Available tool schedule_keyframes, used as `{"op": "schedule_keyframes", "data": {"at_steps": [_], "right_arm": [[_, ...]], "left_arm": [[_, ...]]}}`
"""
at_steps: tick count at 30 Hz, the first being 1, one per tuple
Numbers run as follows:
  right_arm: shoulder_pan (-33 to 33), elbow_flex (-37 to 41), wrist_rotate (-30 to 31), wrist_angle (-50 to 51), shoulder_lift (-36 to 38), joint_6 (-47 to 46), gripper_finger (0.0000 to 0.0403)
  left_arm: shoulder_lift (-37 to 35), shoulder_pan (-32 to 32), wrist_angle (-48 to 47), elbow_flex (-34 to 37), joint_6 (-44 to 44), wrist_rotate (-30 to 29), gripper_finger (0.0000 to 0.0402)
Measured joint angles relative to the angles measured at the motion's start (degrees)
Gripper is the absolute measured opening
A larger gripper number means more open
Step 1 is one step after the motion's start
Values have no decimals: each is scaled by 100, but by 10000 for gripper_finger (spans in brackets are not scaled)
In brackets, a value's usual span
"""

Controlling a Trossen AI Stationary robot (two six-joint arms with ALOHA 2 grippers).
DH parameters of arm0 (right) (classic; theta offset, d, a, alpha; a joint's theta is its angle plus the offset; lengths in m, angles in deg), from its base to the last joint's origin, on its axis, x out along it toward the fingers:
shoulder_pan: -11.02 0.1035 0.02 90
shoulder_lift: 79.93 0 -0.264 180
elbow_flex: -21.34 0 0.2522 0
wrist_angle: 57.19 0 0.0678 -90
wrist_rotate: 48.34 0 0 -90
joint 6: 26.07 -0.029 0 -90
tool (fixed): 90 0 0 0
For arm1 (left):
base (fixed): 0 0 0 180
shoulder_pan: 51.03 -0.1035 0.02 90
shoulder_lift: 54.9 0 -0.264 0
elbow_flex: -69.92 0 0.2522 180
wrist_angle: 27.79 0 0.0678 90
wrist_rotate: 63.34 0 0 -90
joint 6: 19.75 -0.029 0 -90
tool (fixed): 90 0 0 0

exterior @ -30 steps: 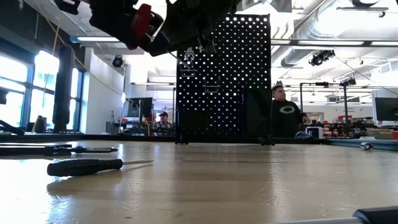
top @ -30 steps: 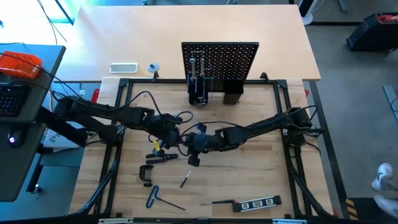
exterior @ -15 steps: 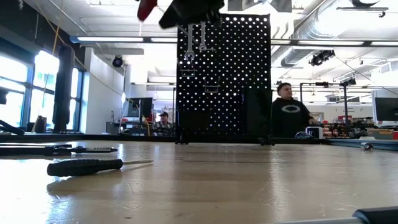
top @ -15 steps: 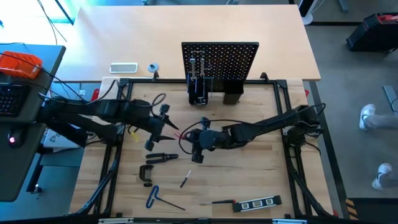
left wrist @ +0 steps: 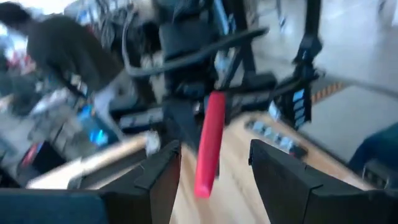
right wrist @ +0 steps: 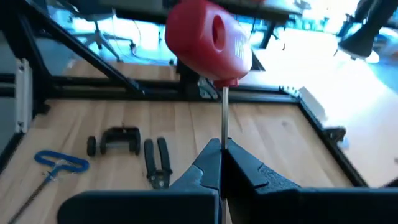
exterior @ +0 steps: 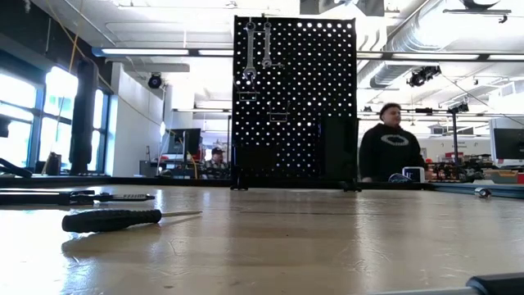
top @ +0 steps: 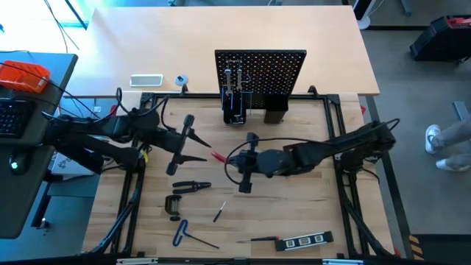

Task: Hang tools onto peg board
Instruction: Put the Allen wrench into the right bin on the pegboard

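Note:
My right gripper [top: 229, 157] hangs over the table's middle, shut on a red-handled screwdriver [top: 218, 156]. My left gripper [top: 206, 151] stands open just left of the red handle [left wrist: 208, 143], its fingers pointing at it; they look apart. The peg board [top: 260, 70] stands upright at the far edge, with two silver wrenches [exterior: 256, 45] hanging at its top left. On the table lie pliers [top: 191, 186], a C-clamp [top: 174, 206], a blue hex key [top: 184, 234], a small screwdriver [top: 218, 213] and a level [top: 305, 241]. My right gripper pinches the screwdriver's thin metal shaft [right wrist: 223, 127] between its two fingertips. The fingers come about level from the table's right, and the shaft runs on ahead of them. The red handle [right wrist: 208, 40] sticks out beyond the fingers toward my left gripper, clear of the table.
Black holder boxes [top: 274, 110] stand at the peg board's foot. A white tray [top: 146, 80] and a tape roll [top: 181, 80] lie beyond the black frame. A second screwdriver [top: 261, 239] lies by the level. A person [exterior: 391, 152] stands in the room behind.
Both grippers have risen out of the low view. My left gripper has risen almost straight up and tipped up to about level. My right gripper has carried the red screwdriver up and a little toward the right.

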Motion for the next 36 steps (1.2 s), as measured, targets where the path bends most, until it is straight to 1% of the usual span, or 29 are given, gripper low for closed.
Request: {"op": "schedule_keyframes", "data": {"at_steps": [6, 11, 14, 22, 26, 32, 36], "right_arm": [[157, 0, 21, -317, 324, 493, 0], [266, 0, 86, -661, 445, 981, 0], [293, 0, 79, -843, 499, 1185, 0], [288, 0, 59, -837, 496, 1213, 0], [291, 0, 47, -823, 494, 1217, 0], [291, 0, 47, -824, 494, 1259, 0], [291, 0, 47, -824, 494, 1257, 0]], "left_arm": [[199, 0, 807, 0, -2, 216, 186], [487, 2, 1672, 0, 263, 750, 186], [694, 2, 2156, 0, 382, 835, 186], [1170, 2, 3303, 4, 564, 916, 186], [1309, 2, 3529, 4, 589, 949, 181], [1468, 2, 3544, 4, 605, 958, 144], [1460, 2, 3615, 4, 601, 958, 130]]}}
